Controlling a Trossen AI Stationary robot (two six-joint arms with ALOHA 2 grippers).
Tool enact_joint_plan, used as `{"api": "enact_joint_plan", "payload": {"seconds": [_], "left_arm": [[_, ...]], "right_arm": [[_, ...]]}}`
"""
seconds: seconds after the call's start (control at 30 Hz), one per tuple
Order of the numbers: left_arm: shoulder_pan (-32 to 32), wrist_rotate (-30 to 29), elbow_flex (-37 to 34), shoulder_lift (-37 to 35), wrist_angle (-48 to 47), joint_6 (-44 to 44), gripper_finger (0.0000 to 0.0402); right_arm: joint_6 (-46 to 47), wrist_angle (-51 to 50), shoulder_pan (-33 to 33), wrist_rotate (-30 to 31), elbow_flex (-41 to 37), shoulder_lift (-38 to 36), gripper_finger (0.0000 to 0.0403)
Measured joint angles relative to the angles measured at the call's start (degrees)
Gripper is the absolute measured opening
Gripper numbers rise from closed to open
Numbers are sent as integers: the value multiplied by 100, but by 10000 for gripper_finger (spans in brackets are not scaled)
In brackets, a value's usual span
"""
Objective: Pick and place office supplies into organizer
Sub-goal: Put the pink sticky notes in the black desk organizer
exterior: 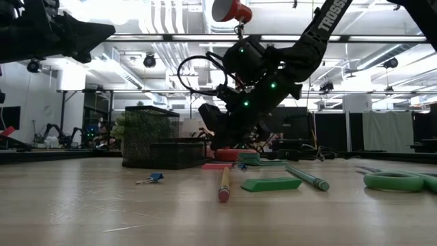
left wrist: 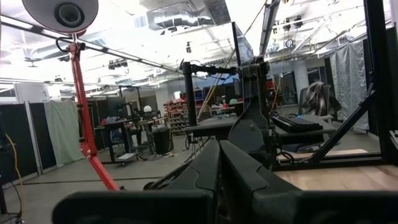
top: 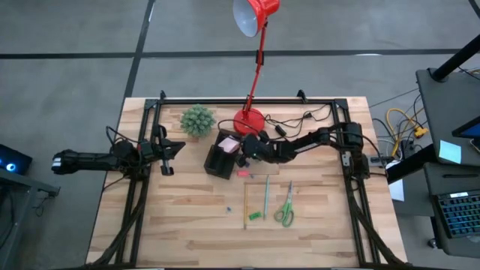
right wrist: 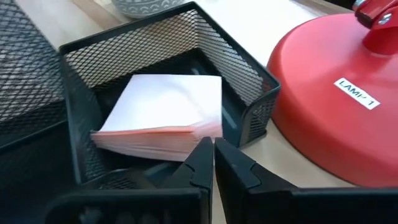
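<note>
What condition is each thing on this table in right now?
Right gripper: fingers shut, empty, over the organizer.
Left gripper: fingers shut, parked at table's left.
Organizer: upright, holds sticky-note pad.
Scissors: lying closed on the table.
Pencil: lying flat.

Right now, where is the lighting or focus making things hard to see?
Low view: bright ceiling lights leave the right hand and mesh organizer as dark silhouettes; the near yellow pencil looks soft. Left wrist view: overhead glare washes out the ceiling. Right wrist view: the pink sticky-note pad is sharp and evenly lit.
</note>
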Motion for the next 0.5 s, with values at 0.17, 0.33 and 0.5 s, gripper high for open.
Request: {"api": "enact_joint_plan", "payload": {"seconds": [0.17, 0.33, 0.5], "left_arm": [[-2, 0, 0, -1, 1, 1, 0], [0, 0, 0, -2, 1, 2, 0], [0, 1, 0, -1, 1, 2, 0]], "right_arm": [[-7, 48, -70, -11, 0, 0, 8], [-111, 338, -72, -54, 0, 0, 8], [-103, 208, -67, -57, 0, 0, 8]]}}
